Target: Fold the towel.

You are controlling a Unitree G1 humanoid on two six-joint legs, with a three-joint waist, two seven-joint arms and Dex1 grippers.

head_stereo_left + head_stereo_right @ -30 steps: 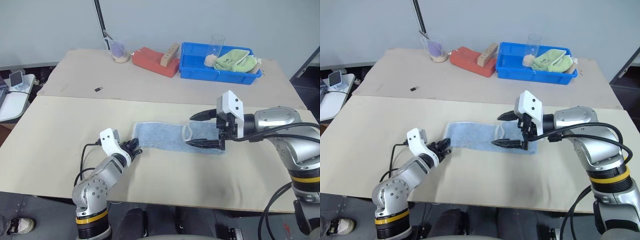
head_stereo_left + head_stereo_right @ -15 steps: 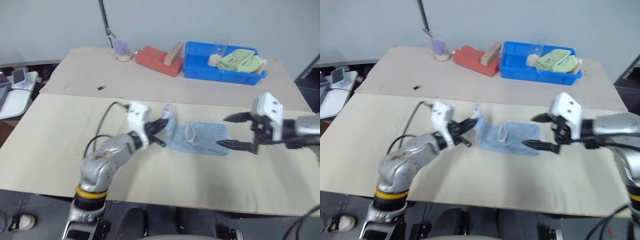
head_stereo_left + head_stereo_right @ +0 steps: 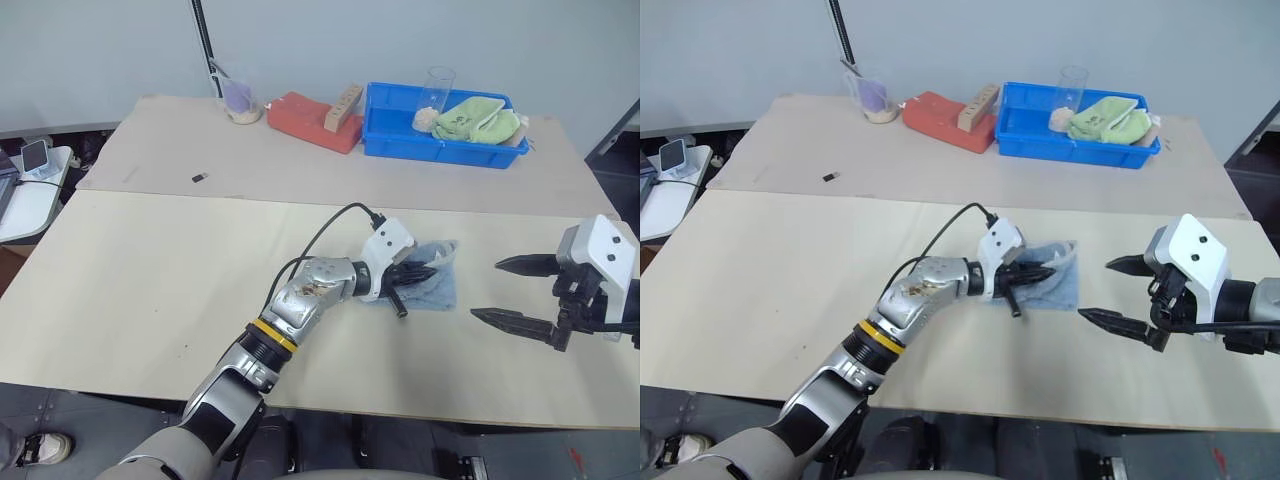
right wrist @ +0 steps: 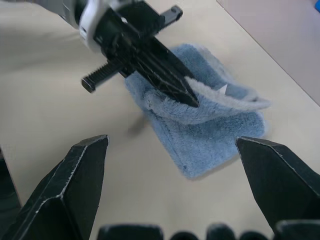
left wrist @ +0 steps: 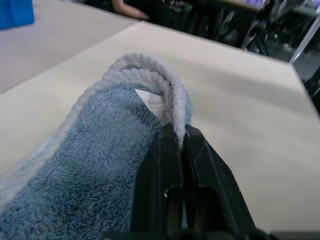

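The towel (image 3: 425,283) is seen folded over on itself on the front table (image 3: 120,300), toward the table's right half, roughly midway between front and back edges. One hem end is lifted above the lower layer – a small white tag shows at that hem in the left wrist view.

The left gripper (image 3: 418,273) is laid across the towel, pointing toward the table's right edge, w/ its black fingers (image 5: 172,170) nearly closed and the whitish hem pinched between the tips. The upper layer's end is held well above the lower one.

The right gripper (image 3: 512,290) is held above the table near its right edge, apart from the towel, pointing back at it. Its fingers are spread wide – nothing is held between them.

On the rear table, along the back edge, a blue bin (image 3: 440,135) is seen w/ a light green cloth (image 3: 475,118) inside and a clear glass (image 3: 437,90) at its wall. Just beside the bin a red block (image 3: 310,120) is placed w/ a wooden piece (image 3: 343,106) resting on it; near that, a clear cup (image 3: 237,98). A small dark item (image 3: 199,178) lies toward the rear table's left part.
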